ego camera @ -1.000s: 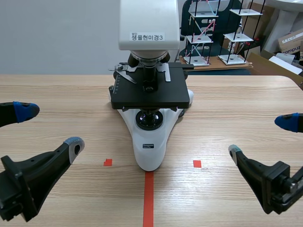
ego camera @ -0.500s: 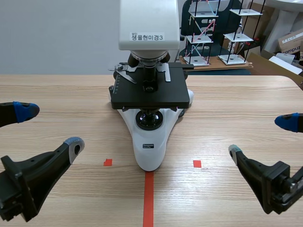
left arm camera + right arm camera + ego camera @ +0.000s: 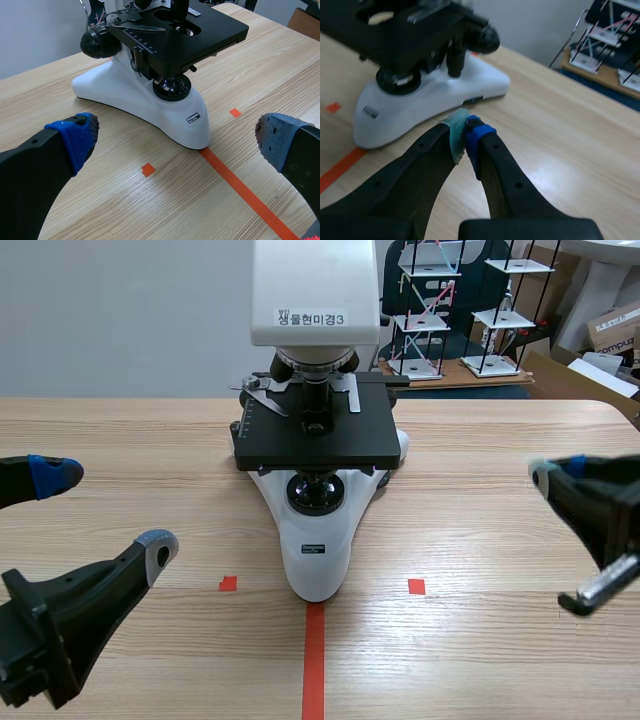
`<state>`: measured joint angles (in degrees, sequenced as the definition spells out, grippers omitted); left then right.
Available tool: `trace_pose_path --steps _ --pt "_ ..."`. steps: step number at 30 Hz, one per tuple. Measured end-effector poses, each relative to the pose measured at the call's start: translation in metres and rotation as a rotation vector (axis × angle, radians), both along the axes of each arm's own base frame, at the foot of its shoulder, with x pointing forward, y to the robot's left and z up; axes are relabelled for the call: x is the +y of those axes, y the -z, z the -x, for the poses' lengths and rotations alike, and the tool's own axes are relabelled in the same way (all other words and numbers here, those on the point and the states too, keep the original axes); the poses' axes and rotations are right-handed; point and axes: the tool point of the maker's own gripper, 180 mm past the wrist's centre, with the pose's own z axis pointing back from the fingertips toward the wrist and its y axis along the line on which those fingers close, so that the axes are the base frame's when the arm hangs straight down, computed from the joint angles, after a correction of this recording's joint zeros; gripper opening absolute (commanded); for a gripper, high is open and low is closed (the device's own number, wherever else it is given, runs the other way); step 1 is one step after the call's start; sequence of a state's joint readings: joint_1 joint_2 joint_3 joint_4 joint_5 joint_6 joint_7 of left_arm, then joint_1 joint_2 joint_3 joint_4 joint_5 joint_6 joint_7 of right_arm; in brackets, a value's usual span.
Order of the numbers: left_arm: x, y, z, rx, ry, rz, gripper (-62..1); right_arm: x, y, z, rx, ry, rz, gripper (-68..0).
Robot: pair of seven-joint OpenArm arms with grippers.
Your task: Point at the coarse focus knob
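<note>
The microscope (image 3: pixel 318 440) stands at mid-table with a white base and black stage. Its black focus knob (image 3: pixel 100 44) shows on one side in the left wrist view, and the matching knob (image 3: pixel 485 39) on the other side in the right wrist view. My left gripper (image 3: pixel 105 508) hangs open at the left, well short of the base; its blue pads (image 3: pixel 75 137) stand wide apart. My right gripper (image 3: pixel 545 477) is shut on nothing. It floats to the right of the microscope with its tip turned toward it, and the pads (image 3: pixel 465 135) meet some way short of the knob.
Wire shelf models (image 3: pixel 470 310) and cardboard boxes (image 3: pixel 610 330) stand behind the table's far edge at the right. An orange tape line (image 3: pixel 313 660) runs from the microscope base toward the near edge. Bare wood lies on both sides of the microscope.
The right gripper has shut and lifted from low at the right to a higher spot, farther up the table. The left arm and the microscope have not moved.
</note>
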<state>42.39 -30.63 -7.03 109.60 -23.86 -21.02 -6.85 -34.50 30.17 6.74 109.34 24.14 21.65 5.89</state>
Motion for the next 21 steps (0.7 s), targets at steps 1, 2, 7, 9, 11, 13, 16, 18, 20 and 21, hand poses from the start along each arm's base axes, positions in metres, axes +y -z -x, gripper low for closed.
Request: trace_pose_path --steps 1,2,7,9,11,13,16,18,20,21 --pt "0.000 0.000 0.000 0.000 0.000 0.000 1.4 0.000 -0.007 -0.006 -0.016 0.006 -0.015 -67.6" --pt "0.000 0.000 0.000 0.000 0.000 0.000 1.4 -0.001 -0.011 -0.012 -0.025 0.011 -0.020 -67.6" --pt "0.000 0.000 0.000 -0.001 0.000 0.000 1.4 0.008 -0.028 -0.040 -0.046 0.001 0.005 -67.5" --pt "0.000 0.000 0.000 -0.001 0.000 0.000 1.4 0.015 -0.035 -0.050 -0.061 -0.008 0.011 -67.5" --pt "0.000 0.000 0.000 -0.001 0.000 0.001 1.4 0.019 -0.043 -0.060 -0.077 0.004 0.015 -67.5" --pt "0.000 0.000 0.000 0.000 0.000 0.000 1.4 0.025 -0.049 -0.068 -0.083 -0.005 0.028 -67.5" --pt "0.000 0.000 0.000 -0.001 0.000 0.001 1.4 0.036 -0.060 -0.079 -0.102 -0.026 0.039 -67.5" --pt "0.000 0.000 0.000 -0.001 0.000 0.001 1.4 0.038 -0.064 -0.087 -0.104 -0.017 0.045 -67.5" --pt "0.000 0.000 0.000 -0.001 0.000 0.000 1.4 0.037 -0.062 -0.097 -0.091 -0.008 0.053 -67.5" --pt "0.000 0.000 0.000 -0.001 0.000 0.001 1.4 0.036 -0.061 -0.102 -0.083 -0.001 0.055 -67.5"
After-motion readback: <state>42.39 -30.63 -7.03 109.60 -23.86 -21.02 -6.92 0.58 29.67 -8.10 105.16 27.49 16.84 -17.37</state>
